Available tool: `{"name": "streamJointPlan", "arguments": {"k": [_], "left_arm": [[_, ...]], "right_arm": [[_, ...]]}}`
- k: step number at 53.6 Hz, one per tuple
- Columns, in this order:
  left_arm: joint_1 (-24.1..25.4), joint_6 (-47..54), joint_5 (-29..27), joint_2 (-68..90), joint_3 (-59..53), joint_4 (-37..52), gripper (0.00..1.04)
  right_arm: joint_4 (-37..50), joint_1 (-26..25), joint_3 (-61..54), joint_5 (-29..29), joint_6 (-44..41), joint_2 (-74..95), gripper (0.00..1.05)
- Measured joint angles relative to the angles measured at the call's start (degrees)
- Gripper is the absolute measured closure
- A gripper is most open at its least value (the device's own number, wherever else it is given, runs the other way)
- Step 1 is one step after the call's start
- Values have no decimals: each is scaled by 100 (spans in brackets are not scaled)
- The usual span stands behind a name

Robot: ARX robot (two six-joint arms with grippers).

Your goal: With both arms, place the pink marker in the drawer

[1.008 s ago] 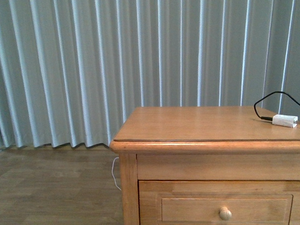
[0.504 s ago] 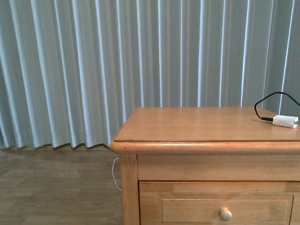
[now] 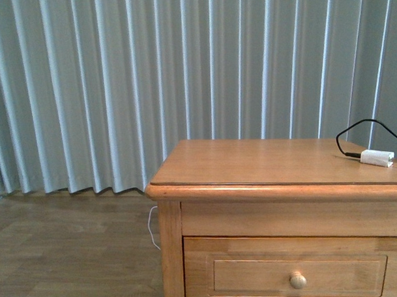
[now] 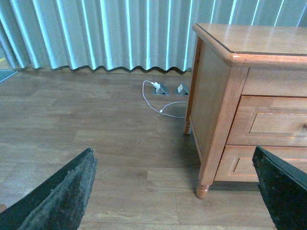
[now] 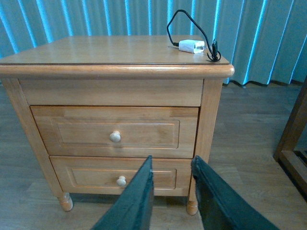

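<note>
Front view: wooden table (image 3: 264,160) with the top drawer (image 3: 299,270) shut, round knob (image 3: 298,280) centred on its recessed panel. White adapter (image 3: 377,158) with a black cable (image 3: 354,131) sits near the table's far right edge. Grey curtain (image 3: 118,86) behind. No arms visible here. No pink marker anywhere on the top.

Left wrist view: left tool (image 4: 177,191) with fingers spread wide apart, holding nothing, out over the wood floor (image 4: 96,143) beside the table's left side. White cord (image 4: 160,98) and floor sockets by the curtain. No marker.

Right wrist view: right tool (image 5: 172,191) with fingers nearly together, a narrow gap between them, nothing in it; aimed at the table front, below the top drawer's knob. Lower drawer (image 5: 120,175) also shut. Marker not seen here either.

Marker location: cannot tell, out of all views. Judgement: a marker is probably light, rigid, smooth-barrelled, so slippery; grip across mid-barrel. The drawer likely needs pulling by its small knob, pinched squarely.
</note>
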State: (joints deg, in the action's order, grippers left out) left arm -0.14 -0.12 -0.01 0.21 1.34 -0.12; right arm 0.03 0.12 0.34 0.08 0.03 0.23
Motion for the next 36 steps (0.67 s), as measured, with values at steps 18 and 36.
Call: {"name": "streamJointPlan", "arguments": {"k": [18,36], "left_arm": [[0,0,0,0,0,0,6],[0,0,0,0,0,0,6]], "right_arm": [[0,0,0,0,7,0,7],[0,0,0,0,2,0,9]]}}
